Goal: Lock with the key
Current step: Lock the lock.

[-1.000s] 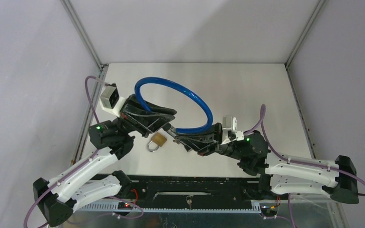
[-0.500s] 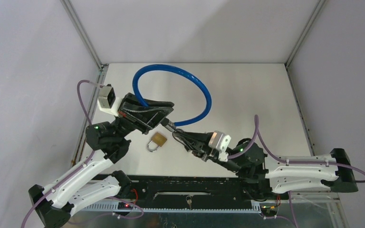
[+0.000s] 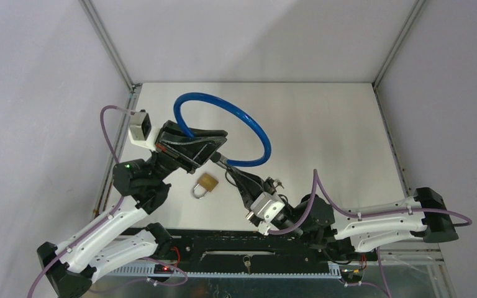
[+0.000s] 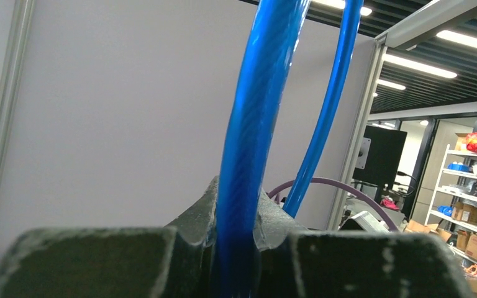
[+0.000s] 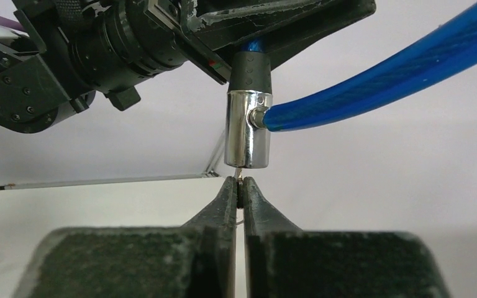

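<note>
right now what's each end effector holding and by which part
Left end effector: blue cable, right next to its chrome cylinder. Right end effector: the key, by the end sticking out of it.

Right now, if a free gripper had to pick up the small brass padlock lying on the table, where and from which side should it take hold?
Probably take the brass padlock by its body, from straight above, with the fingers closing across its two side edges. It lies flat on the table, so its broad faces cannot be pinched. The thin shackle at its near-left end offers less hold.
</note>
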